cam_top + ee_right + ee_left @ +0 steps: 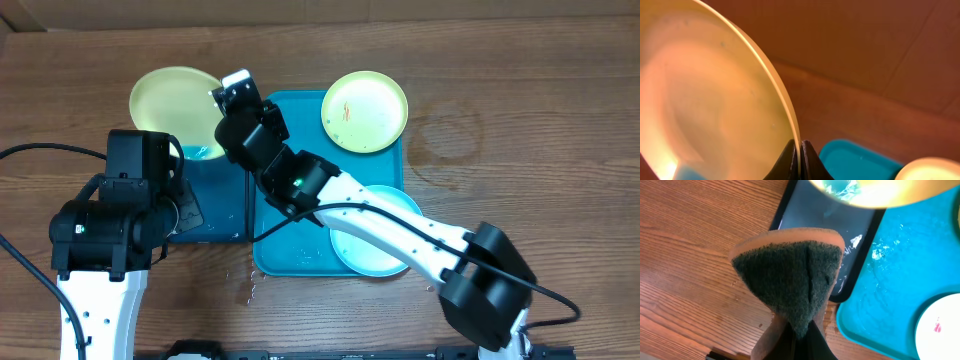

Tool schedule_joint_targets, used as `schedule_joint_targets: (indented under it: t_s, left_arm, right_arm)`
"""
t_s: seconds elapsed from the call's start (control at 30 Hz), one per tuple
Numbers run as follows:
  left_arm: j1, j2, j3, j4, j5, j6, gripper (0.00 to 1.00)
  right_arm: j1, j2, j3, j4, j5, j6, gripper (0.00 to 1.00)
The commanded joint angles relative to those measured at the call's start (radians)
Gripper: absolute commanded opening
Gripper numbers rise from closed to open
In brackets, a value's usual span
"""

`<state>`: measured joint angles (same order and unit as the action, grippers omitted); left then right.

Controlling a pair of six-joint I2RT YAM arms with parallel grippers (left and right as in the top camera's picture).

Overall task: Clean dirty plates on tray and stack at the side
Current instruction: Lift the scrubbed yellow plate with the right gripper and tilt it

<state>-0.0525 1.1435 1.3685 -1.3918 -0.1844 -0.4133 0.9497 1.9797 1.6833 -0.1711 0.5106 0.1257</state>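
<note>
A: Which step is the robot on?

B: Scrubbing, by the look of it. The right tool (800, 150) is pressed together on the rim of 1 green plate (170, 100). It holds the plate tilted above the far end of the dark tray (215, 210), left of the tray (300, 262).

A: And the left tool (801, 342)?

B: It is pinching a sponge (790, 275), scouring face toward the camera, near that plate but not touching it.

A: Where are the other 2 plates?

B: A 2nd green plate (365, 110) lies at the tray's far right corner, with orange smears on it. The blue plate (362, 258) lies at the near right, partly under the right arm.

A: What does the next move call for?

B: Probably bringing the sponge onto the held plate's face. The right tool grips only a thin rim, so the push should be gentle or the plate may slip. Nothing looks stacked yet.
</note>
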Motion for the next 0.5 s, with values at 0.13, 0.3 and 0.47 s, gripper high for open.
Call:
schedule_joint_targets:
  t_s: [0.13,0.3,0.47]
  left_arm:
    - [-0.010,-0.006,0.001,0.004,-0.006,-0.014,0.04]
    - [-0.010,-0.005,0.001,0.004,-0.005,-0.014,0.04]
    - [-0.010,-0.004,0.001,0.005,-0.005,-0.014,0.04]
  right_arm:
    - [0.008,-0.142,0.027,0.034,0.046,-0.106,0.04]
    - [0.035,-0.147,0.027,0.046,0.046,-0.160,0.04]
    - [0.053,-0.147,0.027,0.050,0.050,-0.161,0.04]
